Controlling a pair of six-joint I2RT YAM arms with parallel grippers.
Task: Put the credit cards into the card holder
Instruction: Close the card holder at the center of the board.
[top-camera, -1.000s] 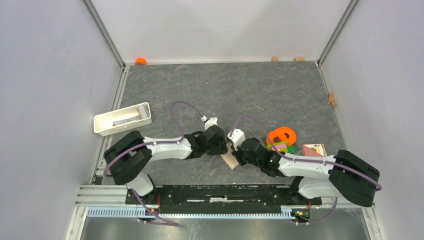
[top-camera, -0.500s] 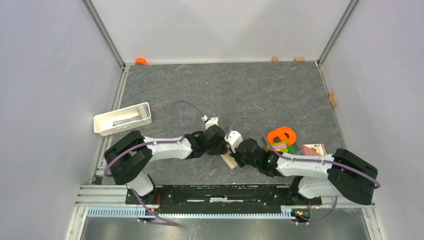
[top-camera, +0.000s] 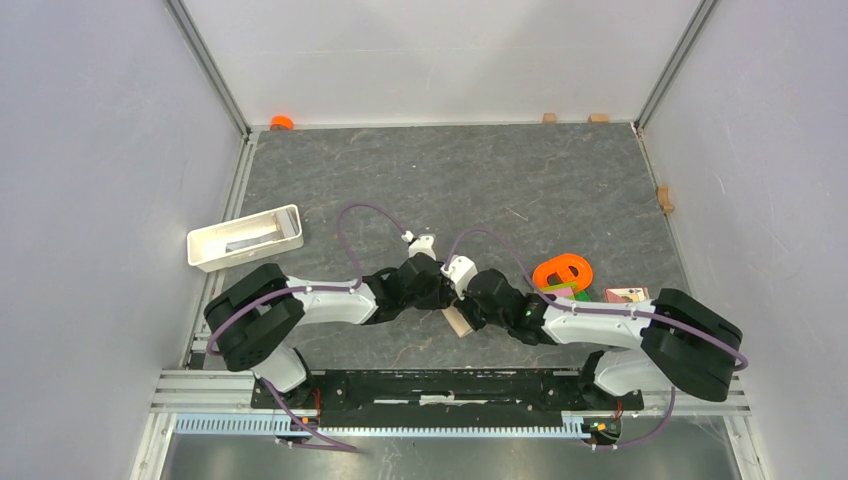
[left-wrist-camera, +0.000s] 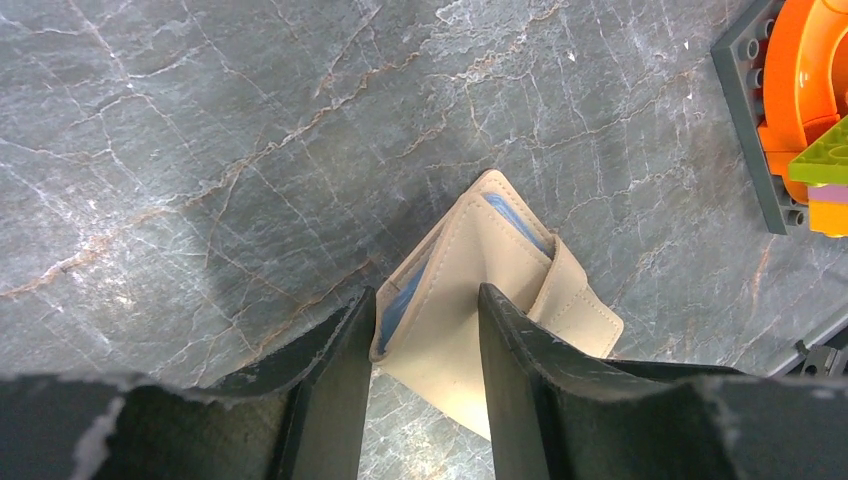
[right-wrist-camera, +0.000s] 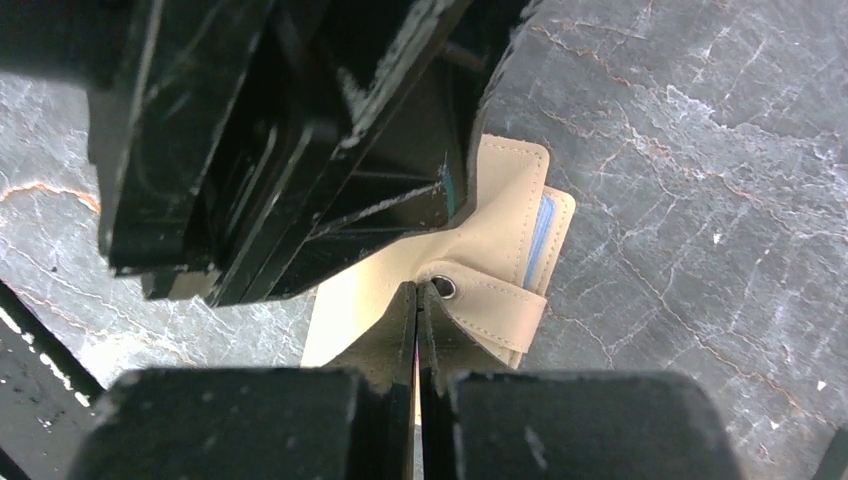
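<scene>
Two arms: left arm (top-camera: 320, 298) and right arm (top-camera: 600, 320) are reaching inward and meeting over the near middle of the bench (top-camera: 450, 180).
Bench surface: dark grey and stone-patterned, it is showing pale cracks and a few rust-coloured veins.
Room: plain pale walls (top-camera: 440, 50) are closing in three sides, with metal frame posts (top-camera: 205, 65) running up the far corners.
Card holder (left-wrist-camera: 480, 250): the beige holder is standing half-folded on the bench between the two arms, with blue-grey pocket edges showing inside.
Left end effector (left-wrist-camera: 425, 300): its fingers are sitting apart with one leaf of the card holder between them, and both inner faces are lying against that leaf.
Right end effector (right-wrist-camera: 417, 300): its fingers are pressing almost together, over the middle of the card holder's face at the end of the snap tab (right-wrist-camera: 490, 305).
Pale card (top-camera: 627, 295): this card with reddish print is lying flat near the right edge of the bench, well apart from the card holder and partly hidden by the right arm.
Toy bricks (top-camera: 563, 272): an orange arch on a grey plate is sitting between the card holder and the pale card.
White tray (top-camera: 245, 238): it is resting at the left edge of the bench.
Wooden blocks (top-camera: 549, 117): small tan pieces are lying along the far and right edges.
Orange cap (top-camera: 281, 122): it is sitting in the far left corner.
</scene>
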